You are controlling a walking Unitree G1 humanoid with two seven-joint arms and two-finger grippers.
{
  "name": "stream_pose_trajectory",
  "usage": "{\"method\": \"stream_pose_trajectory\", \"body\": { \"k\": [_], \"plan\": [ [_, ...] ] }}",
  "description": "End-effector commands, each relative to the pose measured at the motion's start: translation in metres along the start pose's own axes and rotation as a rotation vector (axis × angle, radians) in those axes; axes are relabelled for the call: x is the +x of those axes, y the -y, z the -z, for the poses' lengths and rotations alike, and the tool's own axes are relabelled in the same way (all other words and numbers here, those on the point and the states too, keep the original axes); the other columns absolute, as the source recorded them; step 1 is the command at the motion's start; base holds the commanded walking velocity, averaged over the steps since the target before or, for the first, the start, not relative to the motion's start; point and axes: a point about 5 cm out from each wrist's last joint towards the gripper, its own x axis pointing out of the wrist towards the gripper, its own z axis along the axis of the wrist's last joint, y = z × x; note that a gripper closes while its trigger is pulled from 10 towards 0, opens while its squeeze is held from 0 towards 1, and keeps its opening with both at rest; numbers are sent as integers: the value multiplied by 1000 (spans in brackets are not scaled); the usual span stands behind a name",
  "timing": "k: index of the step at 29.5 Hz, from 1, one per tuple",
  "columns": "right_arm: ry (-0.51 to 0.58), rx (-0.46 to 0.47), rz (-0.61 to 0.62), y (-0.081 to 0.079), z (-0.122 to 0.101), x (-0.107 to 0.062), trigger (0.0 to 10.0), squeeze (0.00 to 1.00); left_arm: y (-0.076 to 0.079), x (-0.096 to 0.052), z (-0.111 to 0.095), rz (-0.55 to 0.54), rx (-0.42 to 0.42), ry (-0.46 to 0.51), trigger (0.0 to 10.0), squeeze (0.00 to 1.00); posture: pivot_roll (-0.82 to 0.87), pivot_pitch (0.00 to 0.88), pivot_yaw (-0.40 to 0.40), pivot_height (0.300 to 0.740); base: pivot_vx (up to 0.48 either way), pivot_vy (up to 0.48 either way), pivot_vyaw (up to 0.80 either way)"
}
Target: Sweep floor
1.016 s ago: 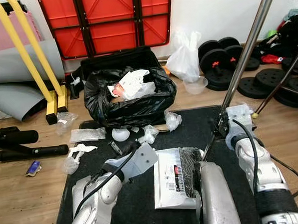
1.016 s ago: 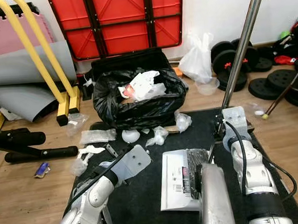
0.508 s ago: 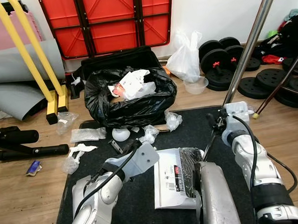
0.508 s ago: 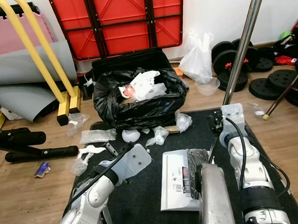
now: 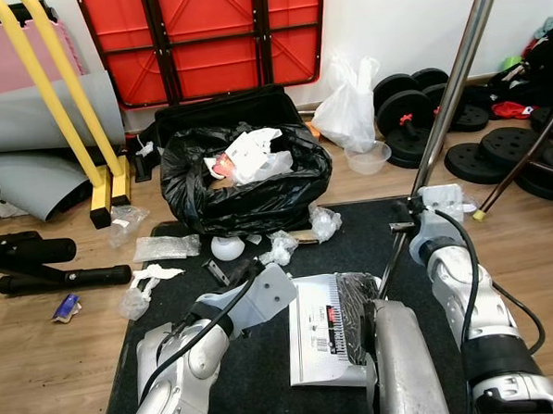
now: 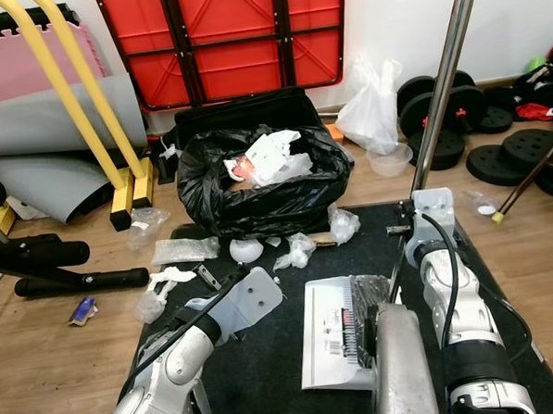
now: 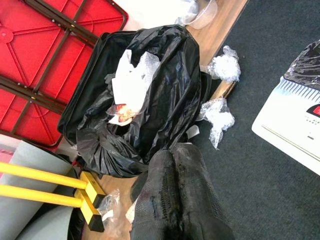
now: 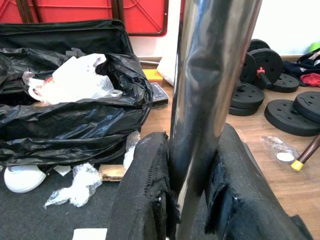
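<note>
Broom pole [image 5: 451, 86] stands near upright, leaning right

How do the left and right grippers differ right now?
The right gripper has its black fingers clamped on either side of the shiny metal pole, while the left gripper has its fingers pressed together on nothing. In the head views the right gripper sits at the dark mat's far right edge, and the left one over the mat's left part, pointing toward the black trash bag. Both have padded black fingers.
</note>
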Motion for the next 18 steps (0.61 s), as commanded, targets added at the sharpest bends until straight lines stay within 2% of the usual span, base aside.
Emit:
{"method": "stream_pose_trajectory", "body": {
  "k": [1, 3, 4, 5, 6, 8, 9, 10, 11, 13, 14, 15, 17, 18],
  "plan": [
    [21, -5, 16, 3, -3, 1, 0, 0, -1, 0, 1, -5, 6, -6, 10000, 0, -112, 0, -7, 350, 0, 0, 0],
    [34, 12, 16, 3, -4, 1, 0, 0, -3, 0, 0, -11, -3, 3, 10000, 0, -112, 0, -7, 350, 0, 0, 0],
    [51, 46, 16, 4, -6, 2, 0, 0, -7, 0, -1, -31, -66, 16, 10000, 0, -116, 0, -7, 350, 0, 0, 0],
    [51, 46, 16, 4, -6, 2, 0, 0, -7, 0, -1, -31, -66, 16, 10000, 0, -116, 0, -7, 350, 0, 0, 0],
    [68, 86, 21, 5, -8, 2, 0, 0, -16, -1, -1, -78, -139, 15, 10000, 0, -119, 0, -10, 350, 0, 0, 0],
    [64, 211, 55, 11, -9, 5, 0, 0, -47, -3, 1, -244, -381, 17, 10000, 0, -118, 0, -14, 350, 0, 0, 0],
    [53, 271, 73, 14, -8, 7, 4000, 0, -62, -6, 6, -338, -528, 12, 10000, 0, -118, 0, -14, 350, 0, 0, 0],
    [53, 271, 73, 14, -8, 7, 4000, 0, -62, -6, 6, -338, -528, 12, 10000, 0, -118, 0, -14, 350, 0, 0, 0],
    [44, 307, 82, 15, -8, 8, 4000, 0, -70, -8, 9, -393, -621, 10, 10000, 0, -118, 0, -14, 350, 0, 0, 0],
    [44, 307, 82, 15, -8, 8, 4000, 0, -70, -8, 9, -393, -621, 10, 10000, 0, -118, 0, -14, 350, 0, 0, 0],
    [43, 347, 90, 16, -9, 10, 10000, 0, -76, -11, 14, -452, -702, -4, 10000, 0, -117, 0, -12, 350, 0, 0, 0],
    [50, 400, 90, 19, -12, 11, 10000, 0, -81, -14, 20, -516, -793, -10, 10000, 0, -118, 0, -14, 350, 0, 0, 0],
    [75, 500, 86, 24, -17, 13, 10000, 0, -80, -17, 28, -522, -965, 10, 10000, 0, -118, 0, -15, 355, 0, 0, 0],
    [75, 500, 86, 24, -17, 13, 10000, 0, -80, -17, 28, -522, -965, 10, 10000, 0, -118, 0, -15, 355, 0, 0, 0]
  ]
}}
